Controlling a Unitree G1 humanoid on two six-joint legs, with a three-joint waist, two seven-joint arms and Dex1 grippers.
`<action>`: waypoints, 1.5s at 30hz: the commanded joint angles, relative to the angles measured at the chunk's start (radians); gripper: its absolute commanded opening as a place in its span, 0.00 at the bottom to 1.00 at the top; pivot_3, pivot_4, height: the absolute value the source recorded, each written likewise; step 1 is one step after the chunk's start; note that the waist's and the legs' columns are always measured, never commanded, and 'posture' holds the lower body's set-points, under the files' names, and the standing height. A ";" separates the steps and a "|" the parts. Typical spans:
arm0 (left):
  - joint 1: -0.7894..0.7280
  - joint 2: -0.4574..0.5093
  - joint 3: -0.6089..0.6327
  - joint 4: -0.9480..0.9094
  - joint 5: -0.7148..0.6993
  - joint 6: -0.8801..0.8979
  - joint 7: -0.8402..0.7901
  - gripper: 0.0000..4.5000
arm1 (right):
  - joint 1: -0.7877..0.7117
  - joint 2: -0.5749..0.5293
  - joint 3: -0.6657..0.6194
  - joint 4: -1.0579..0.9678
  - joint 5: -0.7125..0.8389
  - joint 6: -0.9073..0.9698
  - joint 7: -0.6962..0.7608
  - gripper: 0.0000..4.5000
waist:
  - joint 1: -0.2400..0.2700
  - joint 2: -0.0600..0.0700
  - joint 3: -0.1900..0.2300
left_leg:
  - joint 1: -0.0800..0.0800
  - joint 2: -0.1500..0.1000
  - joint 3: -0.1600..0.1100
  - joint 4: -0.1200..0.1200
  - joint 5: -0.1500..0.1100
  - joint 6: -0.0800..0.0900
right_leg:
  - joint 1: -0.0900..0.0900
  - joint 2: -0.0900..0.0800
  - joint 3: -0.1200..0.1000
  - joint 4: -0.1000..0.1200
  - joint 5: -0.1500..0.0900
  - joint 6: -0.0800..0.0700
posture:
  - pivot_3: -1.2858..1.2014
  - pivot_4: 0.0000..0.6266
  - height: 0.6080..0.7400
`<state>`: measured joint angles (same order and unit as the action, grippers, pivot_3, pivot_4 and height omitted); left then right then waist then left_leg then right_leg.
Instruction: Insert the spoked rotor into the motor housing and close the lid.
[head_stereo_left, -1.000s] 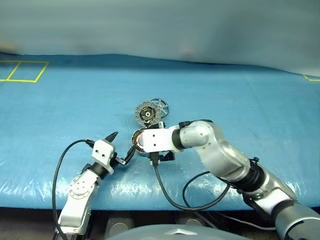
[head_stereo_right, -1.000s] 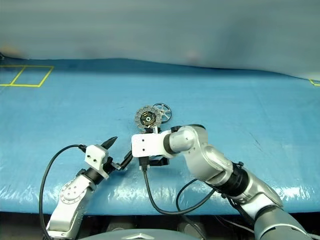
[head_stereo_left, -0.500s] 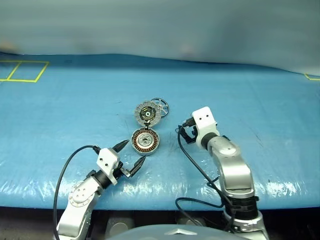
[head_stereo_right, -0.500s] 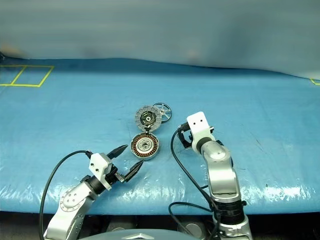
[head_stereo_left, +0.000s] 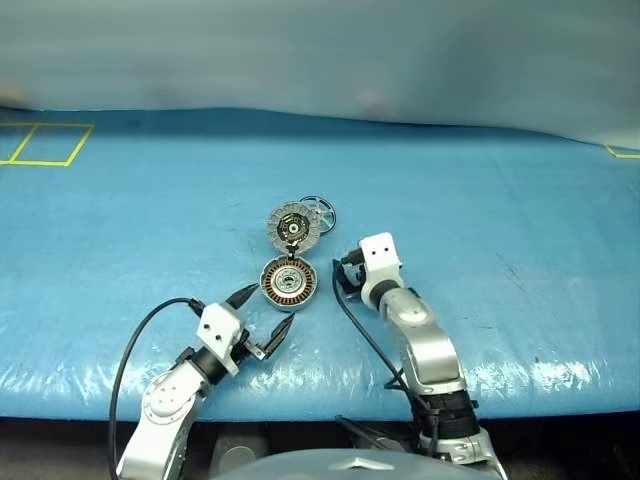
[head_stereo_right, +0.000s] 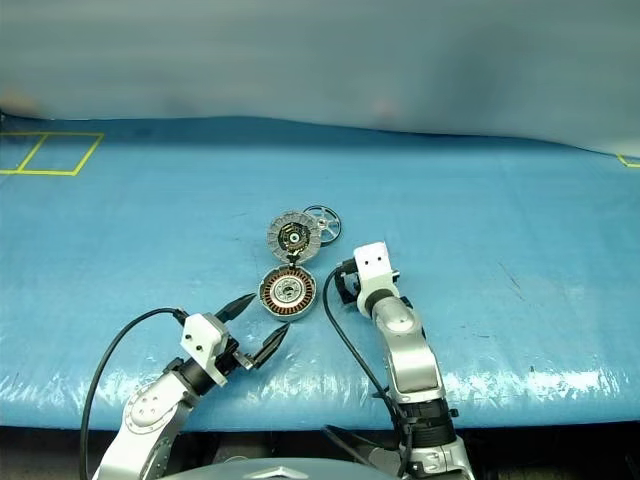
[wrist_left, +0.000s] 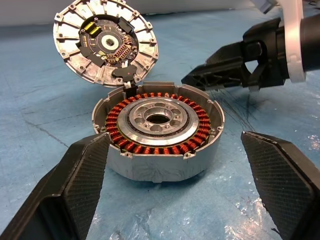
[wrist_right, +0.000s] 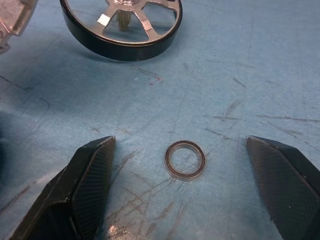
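The motor housing (head_stereo_left: 290, 282) lies open on the blue table, copper coils ringing its silver centre (wrist_left: 157, 119). Its lid (head_stereo_left: 292, 226) stands tilted up at the far edge with the segmented inner face (wrist_left: 105, 42) showing. The spoked rotor (head_stereo_left: 320, 210) lies just behind and right of the lid, its dark rim and silver spokes (wrist_right: 122, 25) plain in the right wrist view. My left gripper (head_stereo_left: 268, 308) is open just in front of the housing. My right gripper (wrist_right: 180, 142) is open to the housing's right, low over the table, holding nothing.
A small metal ring (wrist_right: 185, 160) lies on the blue table cover (head_stereo_left: 480, 200) between my right gripper's fingers (wrist_right: 90, 180), short of the rotor. Yellow tape squares (head_stereo_left: 45, 145) mark the far left. The table's front edge runs close behind both arms.
My right arm has swung off the housing, which it covered, over to its right side, rolling and sinking toward the table. My left gripper has drawn back a little.
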<state>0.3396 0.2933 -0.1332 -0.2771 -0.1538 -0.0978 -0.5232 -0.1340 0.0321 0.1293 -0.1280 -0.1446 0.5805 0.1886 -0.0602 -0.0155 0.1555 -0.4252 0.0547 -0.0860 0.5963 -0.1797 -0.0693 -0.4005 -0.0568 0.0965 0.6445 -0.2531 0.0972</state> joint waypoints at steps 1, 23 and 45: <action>0.002 -0.010 -0.019 -0.018 0.010 -0.027 0.008 1.00 | 0.030 -0.011 -0.001 0.061 0.010 -0.001 -0.021 0.89 | 0.000 0.000 -0.001 | 0.001 0.000 0.000 0.000 0.000 0.000 | 0.001 0.000 0.000 0.000 0.000 0.000 | 0.52 0.24 1.00; 0.005 -0.015 -0.017 -0.020 0.021 -0.021 0.045 1.00 | 0.109 -0.208 0.081 -0.383 0.095 -0.015 0.127 0.15 | 0.009 0.001 -0.002 | 0.005 0.000 0.001 -0.001 0.000 0.000 | 0.003 -0.001 0.001 0.001 -0.002 0.000 | 0.52 0.24 1.00; 0.041 -0.022 0.006 -0.007 0.004 -0.057 0.057 1.00 | -0.104 -0.104 0.329 -0.158 0.188 0.122 0.184 0.15 | 0.000 0.001 -0.002 | 0.002 0.000 0.000 0.000 0.000 0.000 | 0.001 0.000 0.001 0.000 -0.001 0.000 | 0.52 0.24 1.00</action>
<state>0.3783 0.2771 -0.1270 -0.2764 -0.1398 -0.1246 -0.4649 -0.2214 -0.0763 0.4554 -0.2753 0.0447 0.7285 0.3719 -0.0598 -0.0149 0.1538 -0.4230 0.0543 -0.0856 0.5960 -0.1798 -0.0693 -0.3990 -0.0573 0.0971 0.6446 -0.2543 0.0976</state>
